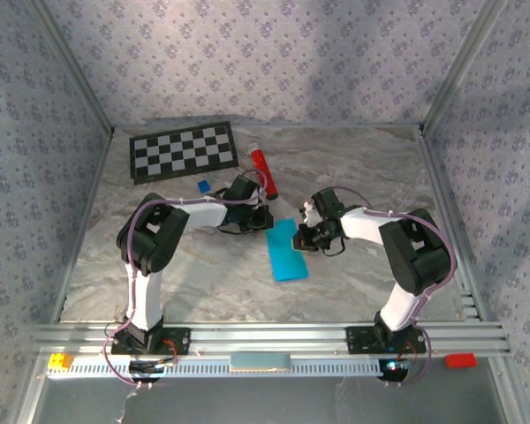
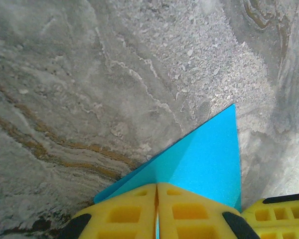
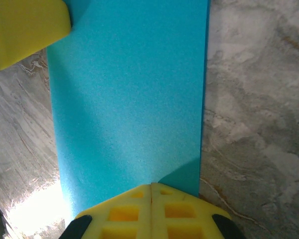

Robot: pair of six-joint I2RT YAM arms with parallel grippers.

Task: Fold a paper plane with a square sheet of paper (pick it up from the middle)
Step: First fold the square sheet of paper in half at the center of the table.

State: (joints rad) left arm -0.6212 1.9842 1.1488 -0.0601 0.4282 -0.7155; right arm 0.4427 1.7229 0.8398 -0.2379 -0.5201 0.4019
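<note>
grey marble-look table [image 1: 362, 168], seen from above, w/ a checkerboard mat [image 1: 183, 152] at the back left. near the centre, btwn my two arms, lies the square sheet of paper [image 1: 288, 253]. it is now a narrow cyan rectangle, long side running away from my bases.

my left gripper [image 1: 263, 217] and right gripper [image 1: 306, 235] meet at its far end, one per side. left wrist cam: my left pads are pressed together on the paper. a blue triangle pokes past them over the tabletop, w/ a second layer peeking out on its left. right wrist cam: my right pads are likewise closed, pressed on the strip's upper face. the strip runs flat ahead, and a left pad sits on its far left corner.

behind us are a red cylinder [image 1: 263, 170] and a tiny dark-blue block [image 1: 203, 186] near my left wrist, both apart from the paper.

progress, my read: the first half-fold looks done, since the sheet is clearly narrower than long and shows two layers at one edge. the triangle may be a nose corner starting, but i can't tell for sure. left to do: both nose corners, centre crease, wings. early stage, no pointed nose yet.
</note>
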